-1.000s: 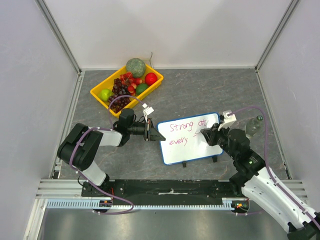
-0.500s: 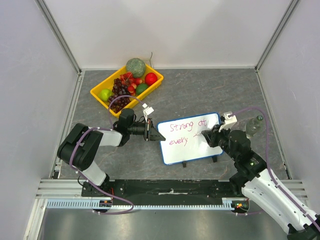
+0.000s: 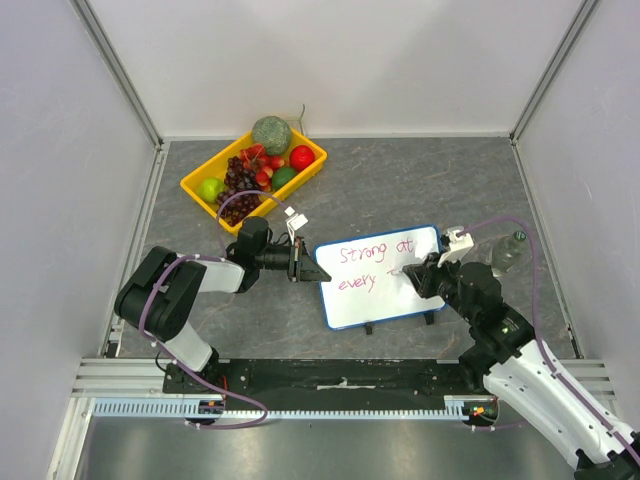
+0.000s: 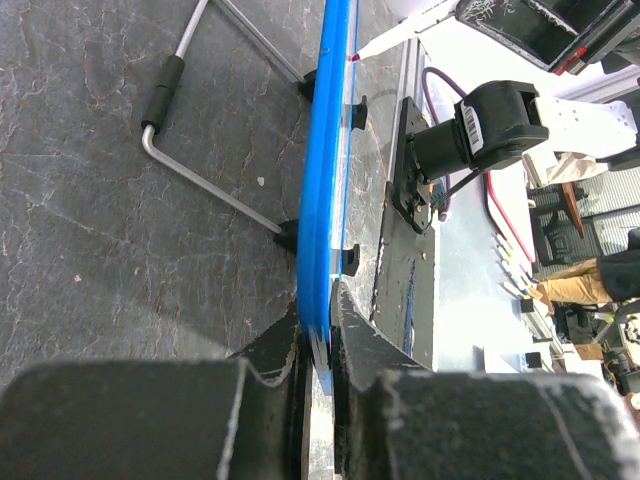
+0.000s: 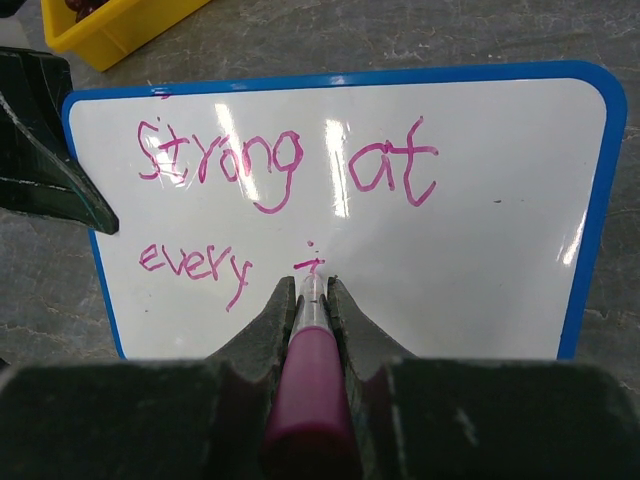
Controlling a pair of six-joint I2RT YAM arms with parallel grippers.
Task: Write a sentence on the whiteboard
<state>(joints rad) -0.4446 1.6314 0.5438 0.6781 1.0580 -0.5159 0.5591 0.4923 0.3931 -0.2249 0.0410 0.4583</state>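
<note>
The whiteboard [image 3: 385, 303], blue-rimmed, stands tilted on the table's near middle. My left gripper [image 3: 312, 270] is shut on its left edge; the left wrist view shows the blue rim [image 4: 322, 180] pinched between the jaws of that gripper [image 4: 318, 300]. The sentence [image 5: 285, 165] reads "Strong at" in pink, with "every" below it and a short fresh stroke after that. My right gripper [image 5: 312, 285] is shut on a pink marker [image 5: 305, 385], whose tip touches the board at that stroke. From above, the right gripper [image 3: 412, 272] is over the board's right half.
A yellow bin [image 3: 198, 183] of fruit sits at the back left. A clear bottle [image 3: 508, 252] stands just right of the board. The board's wire stand [image 4: 200, 170] rests on the table behind it. Enclosure walls ring the table.
The right gripper with the marker has shifted slightly toward the near edge at the spot after "every". The left gripper and the board have not moved.
</note>
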